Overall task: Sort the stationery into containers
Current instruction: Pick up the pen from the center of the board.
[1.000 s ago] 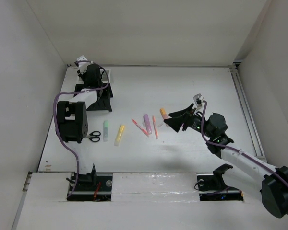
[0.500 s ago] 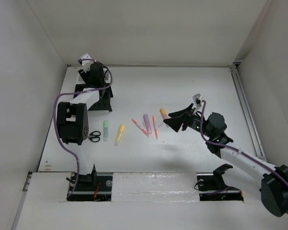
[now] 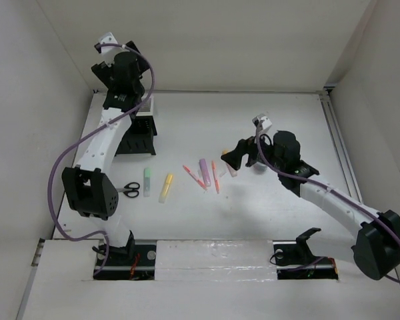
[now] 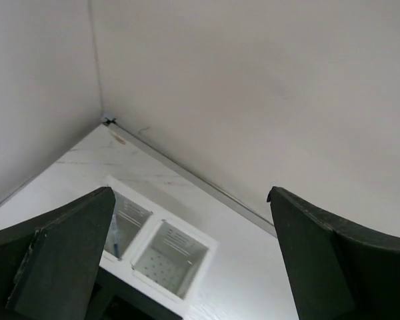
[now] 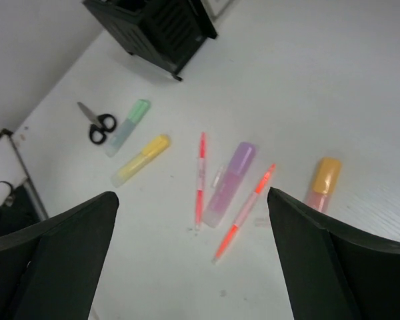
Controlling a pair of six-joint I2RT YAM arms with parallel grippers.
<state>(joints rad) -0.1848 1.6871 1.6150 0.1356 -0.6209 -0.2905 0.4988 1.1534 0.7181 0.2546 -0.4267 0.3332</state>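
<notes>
Right gripper wide open, empty, held well above the bench, pointing towards the purple marker and pens. Next: close in the air, then reopen. Beyond: left gripper wide open, empty, above the white organiser; blue item inside, probably a pen.

Bench: white, faintly veined, matte
Back wall: plain white, met the bench at a thin dark seam
Left wall: plain white panel
Right wall: plain white panel
Rail: pale track along the bench's right edge
Front ledge: glossy white, showed reflections
Light: soft, even, with faint shadows
</notes>
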